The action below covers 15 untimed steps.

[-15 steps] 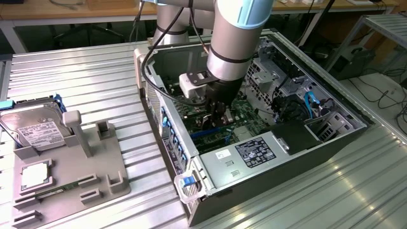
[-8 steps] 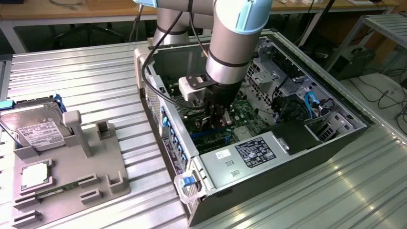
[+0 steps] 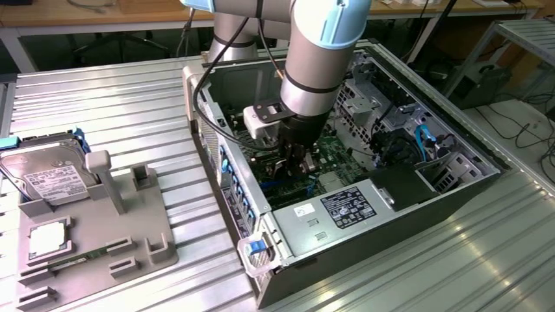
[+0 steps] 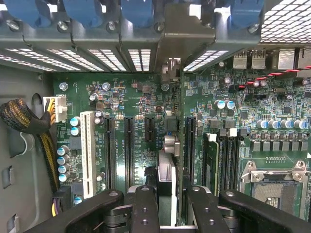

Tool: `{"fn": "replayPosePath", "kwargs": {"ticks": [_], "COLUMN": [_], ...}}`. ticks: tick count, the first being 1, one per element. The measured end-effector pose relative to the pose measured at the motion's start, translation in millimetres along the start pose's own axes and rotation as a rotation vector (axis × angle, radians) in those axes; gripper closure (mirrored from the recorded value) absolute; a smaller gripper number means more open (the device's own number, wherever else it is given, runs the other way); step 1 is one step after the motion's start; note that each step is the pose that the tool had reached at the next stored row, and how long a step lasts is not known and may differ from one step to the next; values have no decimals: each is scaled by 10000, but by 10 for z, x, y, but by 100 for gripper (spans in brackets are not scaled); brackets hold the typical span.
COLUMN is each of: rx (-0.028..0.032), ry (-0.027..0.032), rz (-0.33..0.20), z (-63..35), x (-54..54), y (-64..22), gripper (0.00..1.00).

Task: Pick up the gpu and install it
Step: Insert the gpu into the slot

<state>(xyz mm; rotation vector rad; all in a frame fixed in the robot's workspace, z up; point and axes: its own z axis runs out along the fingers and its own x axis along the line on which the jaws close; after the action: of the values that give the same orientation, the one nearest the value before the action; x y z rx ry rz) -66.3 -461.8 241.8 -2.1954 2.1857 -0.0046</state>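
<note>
Reaching down into the open computer case (image 3: 451, 195), which lies on its side on the ribbed metal surface (image 3: 104, 97), the arm (image 3: 316, 58) holds its hand (image 3: 290, 166) low over the motherboard (image 4: 141, 104). Seen from the wrist, the gpu (image 4: 167, 174) stands on edge between the black fingers (image 4: 144, 208), which pinch it from both sides, and its metal bracket (image 4: 170, 48) runs up to the rear slot openings under the blue retention clips (image 4: 138, 9).

The main risk, judging from this, is misalignment. The card's lower edge looks close to the expansion slots (image 4: 129, 150), though whether it sits in one or only above it is hard to tell from here. Pressing down off-line could jam the edge connector against the slot wall or flex the board. The bracket could also catch on the rear frame instead of sliding into its opening. On the grey holder (image 3: 104, 240) at the exterior view's left, the hard drive (image 3: 48, 175) rests well apart.
</note>
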Motion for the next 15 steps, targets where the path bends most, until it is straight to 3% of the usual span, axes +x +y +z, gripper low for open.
{"fn": "replayPosePath", "kwargs": {"ticks": [5, 15], "rx": [38, 44], "ry": [0, -2], "rz": [-1, 7], "z": [-4, -14], "x": [-1, -1], "y": [1, -6], "gripper": [72, 72]}}
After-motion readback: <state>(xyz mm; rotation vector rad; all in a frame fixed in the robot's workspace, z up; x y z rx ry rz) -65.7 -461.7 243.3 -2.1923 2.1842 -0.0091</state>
